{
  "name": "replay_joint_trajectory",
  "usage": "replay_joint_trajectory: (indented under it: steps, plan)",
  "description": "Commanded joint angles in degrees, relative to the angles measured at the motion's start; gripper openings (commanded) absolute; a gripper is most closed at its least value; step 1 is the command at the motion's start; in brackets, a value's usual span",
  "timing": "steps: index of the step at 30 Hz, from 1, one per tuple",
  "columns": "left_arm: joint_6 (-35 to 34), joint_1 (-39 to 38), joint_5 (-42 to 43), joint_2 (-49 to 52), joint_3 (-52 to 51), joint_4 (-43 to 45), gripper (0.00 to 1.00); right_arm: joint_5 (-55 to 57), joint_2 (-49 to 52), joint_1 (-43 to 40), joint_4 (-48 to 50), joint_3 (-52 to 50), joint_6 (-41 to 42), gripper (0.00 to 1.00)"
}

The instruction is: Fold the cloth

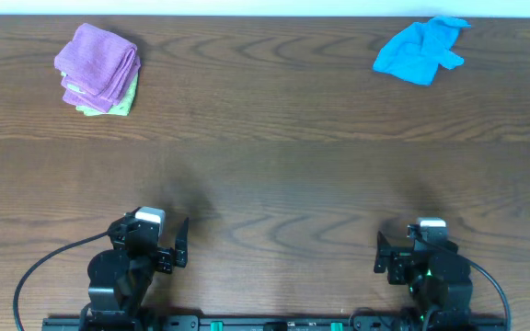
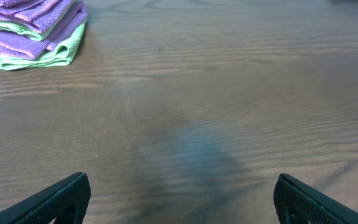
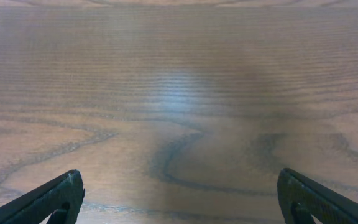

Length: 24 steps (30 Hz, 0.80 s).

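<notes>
Dark wood-grain counter, sky-blue cloth bunched at its far right.
The brown surface shows wavy grain, with a pale strip along the far edge. A folded purple cloth sits on a light green cloth at the far left. The left claw and right claw both stand wide apart over bare wood near the front edge.

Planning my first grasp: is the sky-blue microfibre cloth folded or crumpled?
Crumpled, not folded: the sky-blue microfibre cloth lies in an irregular heap with corners sticking out.
</notes>
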Motion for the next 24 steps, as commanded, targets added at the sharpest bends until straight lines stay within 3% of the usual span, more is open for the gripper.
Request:
replay_joint_trajectory:
  steps: [1,7,13,16,19,24]
  plan:
    - [1.01,0.37,-0.63,-0.42,-0.92,0.2,0.95,0.28,-0.52,-0.44,3.37,-0.72,0.81,0.99]
    - [1.01,0.37,-0.63,-0.42,-0.92,0.2,0.95,-7.82,-0.52,-0.44,15.45,-0.72,37.64,0.99]
    - [1.01,0.37,-0.63,-0.42,-0.92,0.2,0.95,-0.2,-0.5,-0.46,21.44,-0.81,46.01,0.99]
    - [1.03,0.37,-0.63,-0.42,-0.92,0.2,0.95,2.08,-0.04,-0.5,27.96,-0.83,44.5,0.99]
    - [1.01,0.37,-0.63,-0.42,-0.92,0.2,0.95,0.9,3.48,-0.5,36.41,-0.83,35.91,0.99]
    - [1.01,0.37,-0.63,-0.42,-0.92,0.2,0.95,0.57,21.38,-0.7,50.27,-0.79,27.87,0.98]
